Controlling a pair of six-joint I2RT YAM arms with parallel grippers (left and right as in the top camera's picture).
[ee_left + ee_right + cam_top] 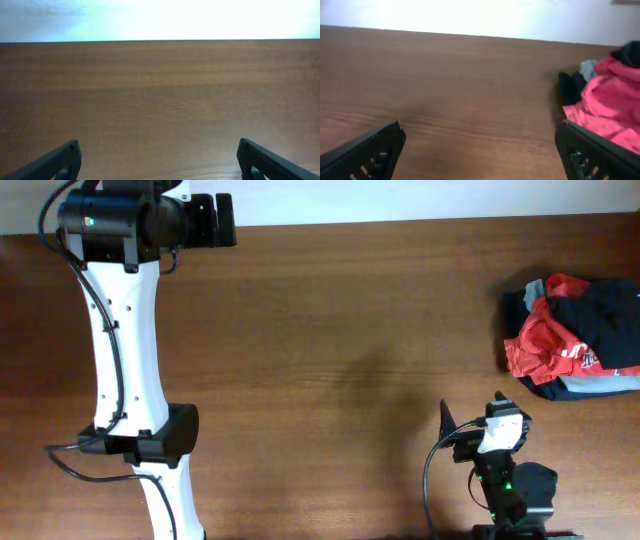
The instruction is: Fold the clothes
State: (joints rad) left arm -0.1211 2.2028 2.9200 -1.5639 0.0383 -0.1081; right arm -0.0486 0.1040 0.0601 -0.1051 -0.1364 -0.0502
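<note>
The left gripper (159,147) stands with its jaws fully spread and nothing between them, and the right gripper (479,132) stands the same way, wide and empty. I judge the task not yet begun: no garment is laid flat, no fold is made, and neither arm touches fabric. The plain black soft-fabric T-shirt (606,318) lies crumpled in a heap at the right edge of the brown wooden tabletop (330,330), in the far half of that edge. It is draped over and tangled with a red shirt with white lettering (545,340), and a strip of grey-blue fabric (590,387) shows under the heap on its near side. All steps are left: I must separate the black T-shirt from the heap, carry it to bare wood, spread it flat, then fold it. The right gripper sits by the near edge toward the near right corner; from there the T-shirt lies farther in and to the right, near but clearly apart. In the right wrist view the heap sits ahead and right of the fingers, and I cannot tell which dark patch there belongs to the T-shirt. The left gripper is at the far edge close to the far left corner, well apart from the heap.
</note>
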